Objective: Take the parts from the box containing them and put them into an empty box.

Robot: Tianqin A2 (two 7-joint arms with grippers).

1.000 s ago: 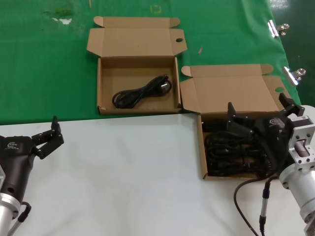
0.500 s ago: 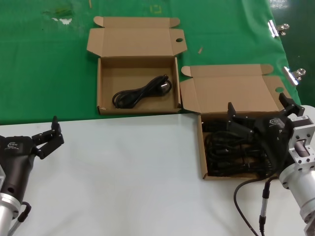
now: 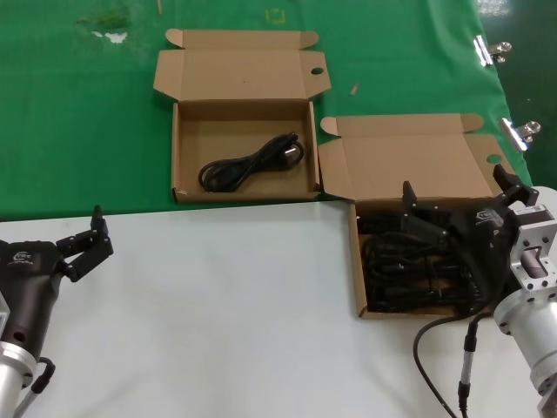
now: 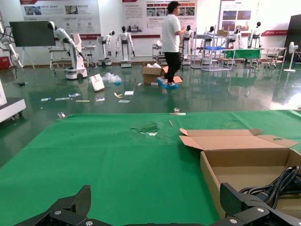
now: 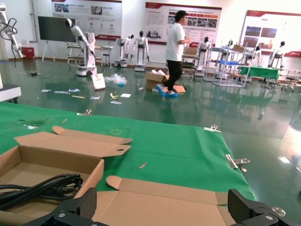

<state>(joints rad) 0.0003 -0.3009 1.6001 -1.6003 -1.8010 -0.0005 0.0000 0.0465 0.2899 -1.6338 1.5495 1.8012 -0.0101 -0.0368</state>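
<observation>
Right gripper (image 3: 457,207), fingers spread, over tangled power cords (image 3: 402,270) in near-right box (image 3: 359,287). Risk: snagging several cords together. Left gripper (image 3: 84,239) idle, open.

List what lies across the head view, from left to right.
Left tool → far box with one power cord → near box full of cords → right tool → metal clips at the cloth's edge.

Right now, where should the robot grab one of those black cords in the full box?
Probably the middle of a top cord bundle, coming straight down from above. The bundles lie flat and the box walls block the sides. The open right gripper hovers there.
</observation>
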